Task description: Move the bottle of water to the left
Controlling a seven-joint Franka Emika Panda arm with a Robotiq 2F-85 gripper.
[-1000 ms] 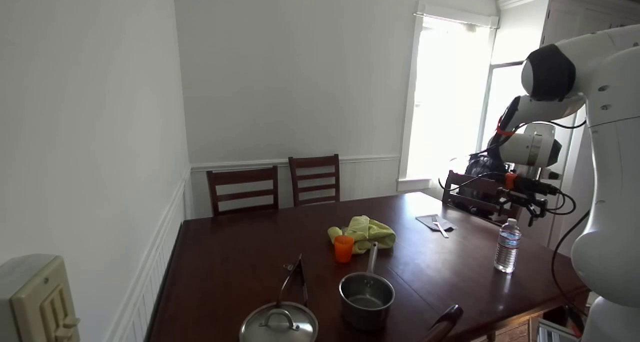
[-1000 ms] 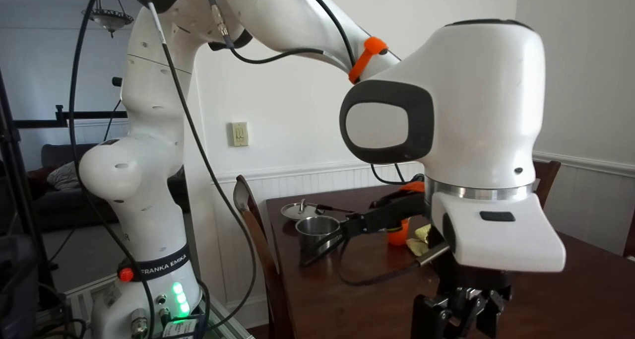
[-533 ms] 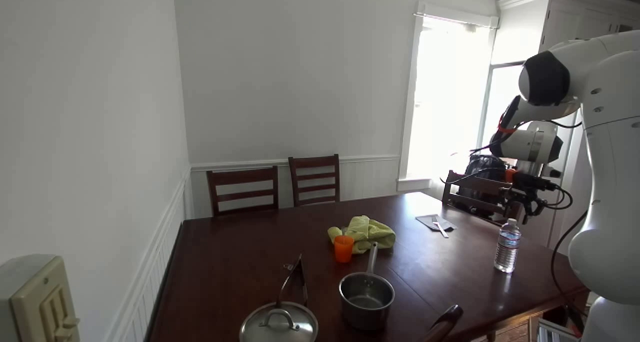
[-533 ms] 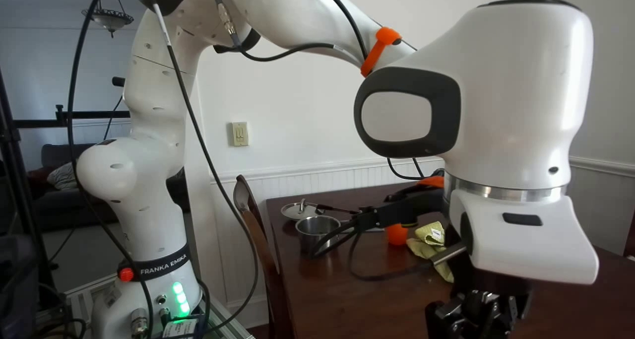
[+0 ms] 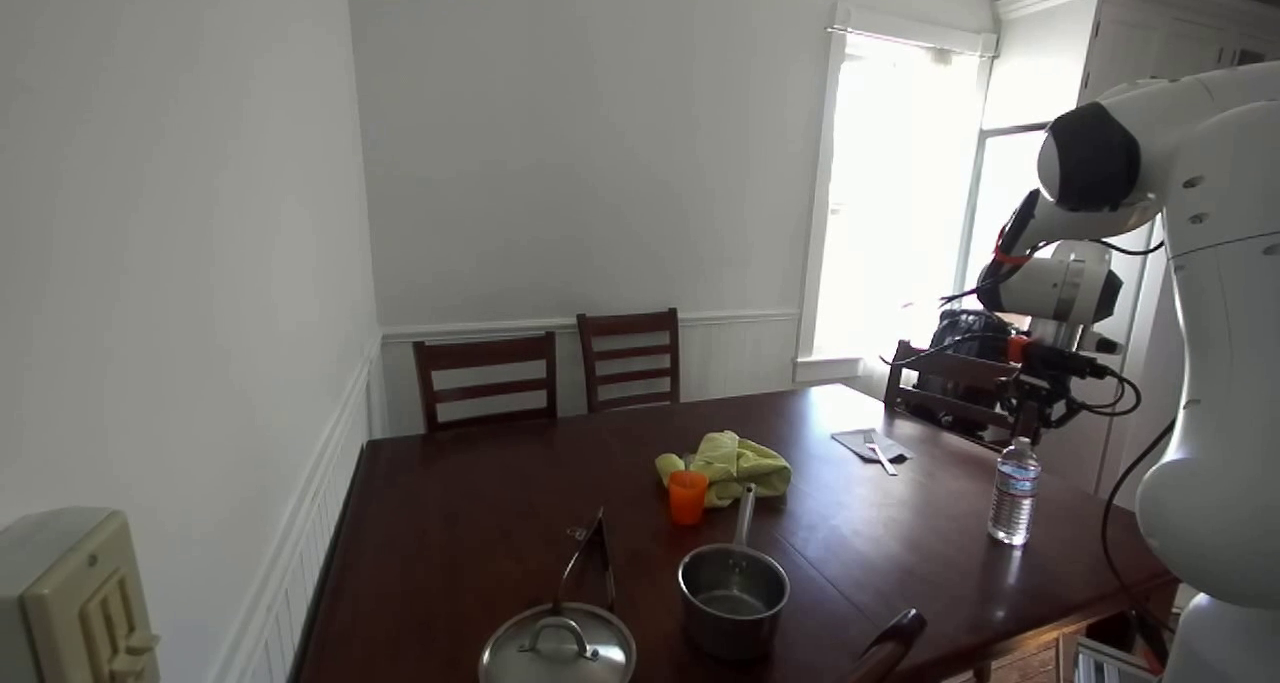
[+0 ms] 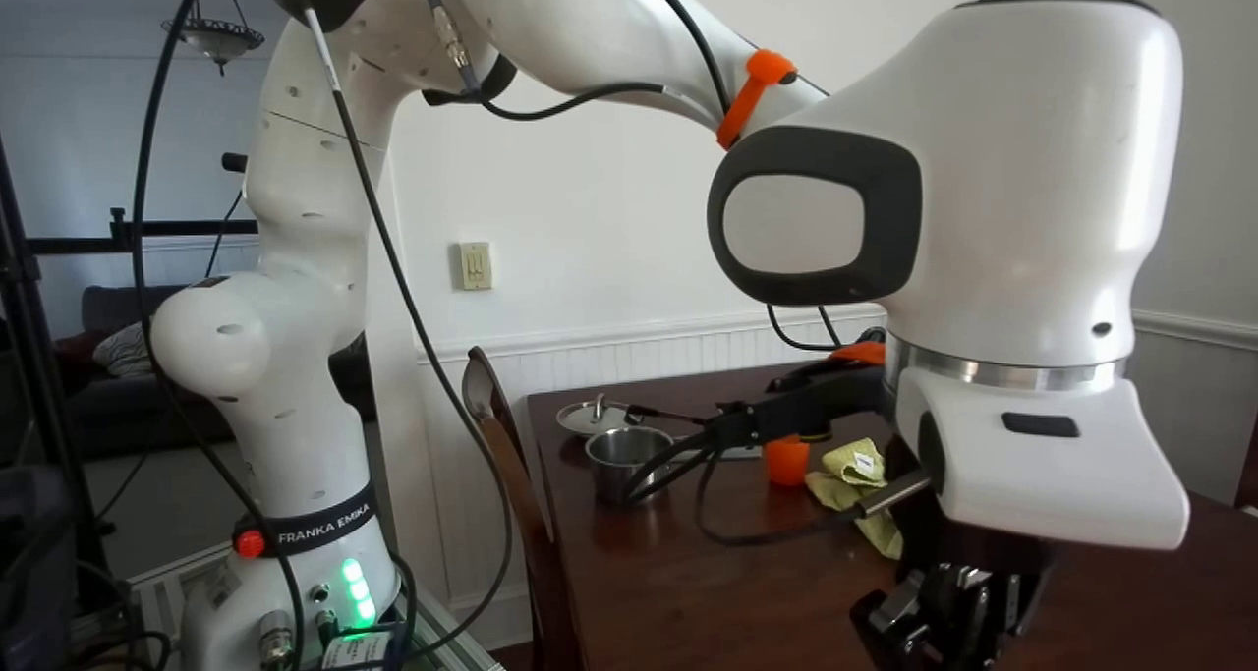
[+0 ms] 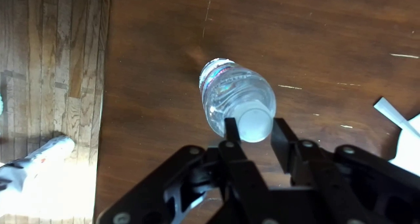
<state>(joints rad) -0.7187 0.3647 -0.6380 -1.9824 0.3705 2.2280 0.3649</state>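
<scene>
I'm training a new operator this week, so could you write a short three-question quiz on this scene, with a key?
1. Multiple choice: in the wrist view, what shows between the fingers of the claw?
a) the pot handle
b) the bottle cap
c) a chair
2. True or false: the bottle of water lies on its side.
3. Open: what colour is the cup beside the green cloth?
Key: 1: b (whether it is gripped cannot be told); 2: false, it stands upright; 3: orange.
</scene>
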